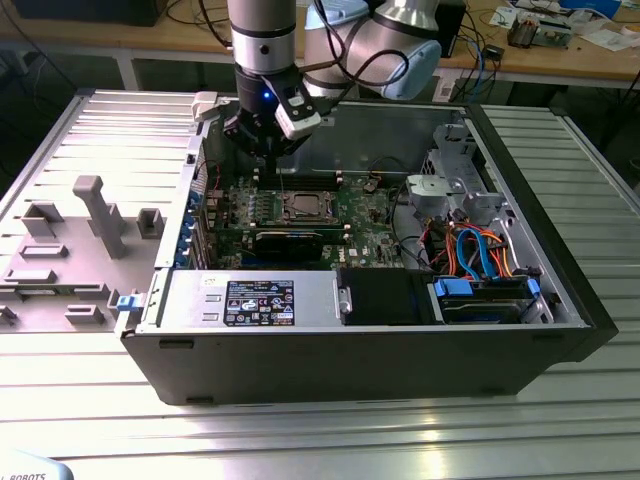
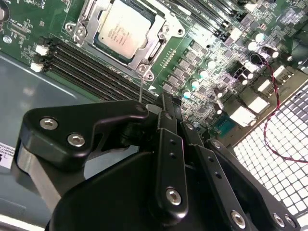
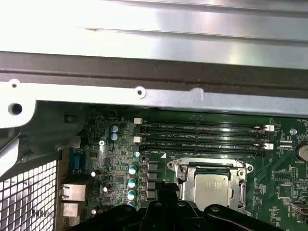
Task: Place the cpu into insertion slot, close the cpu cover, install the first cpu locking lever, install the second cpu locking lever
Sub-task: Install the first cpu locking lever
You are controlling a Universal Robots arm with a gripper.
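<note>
A black-and-white printed label (image 1: 258, 302) sits on the grey power supply (image 1: 190, 296). Fine print covers the cpu (image 2: 122, 29) top and the board (image 2: 19, 24). None reads clearly.

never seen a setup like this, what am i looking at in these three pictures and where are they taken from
It is a robot arm working inside an open computer case that sits on a metal table. The exterior view comes from a camera off the arm. Both wrist views come from cameras riding on it, looking past its black tool. The tool hangs over the green board, close to the cpu, which lies flat with the silver cpu cover framing it. Whether the tool grips anything cannot be told.
</note>
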